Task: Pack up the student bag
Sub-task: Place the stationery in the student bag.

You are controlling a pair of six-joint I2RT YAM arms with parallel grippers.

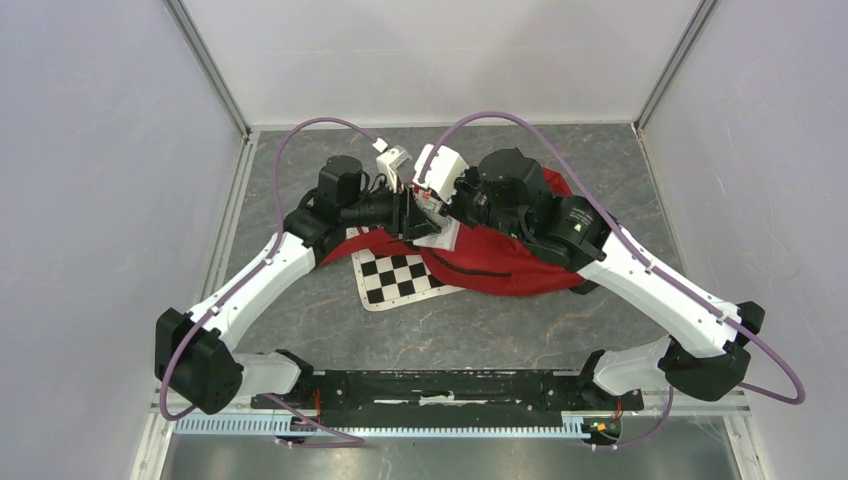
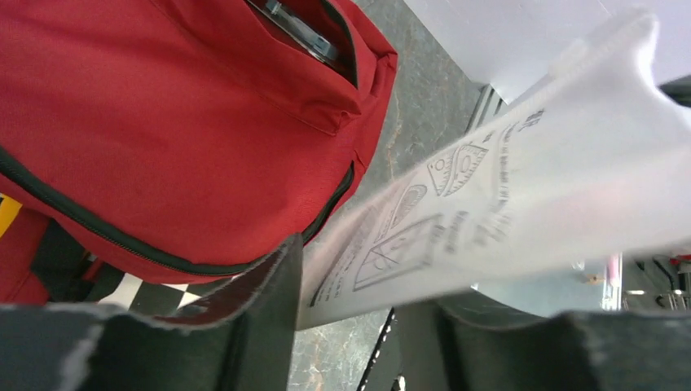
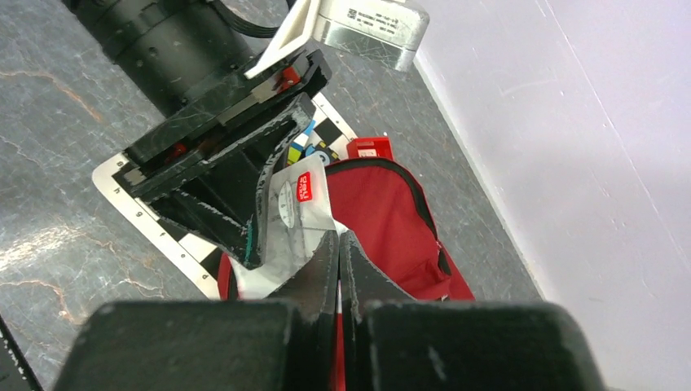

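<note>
Left fingers (image 2: 244, 350) close around one clear packet (image 2: 530, 179) (geometry tools printed on it), right fingers (image 3: 314, 273) pressed together on its edge, over one red student bag (image 2: 163, 122) and one checkerboard mat (image 1: 395, 278).

Red student bag (image 1: 500, 265), black zippers, slumped flat on table (image 1: 560, 150), pocket open.

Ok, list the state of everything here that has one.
Red fabric backpack: lying down, one compartment gaping open.
Translucent plastic printed pouch: held up, not yet inside the backpack.
Left hand: closing around the pouch.
Right hand: fingers closed together.
Black-and-white checkered board: flat, partly under the backpack.
</note>
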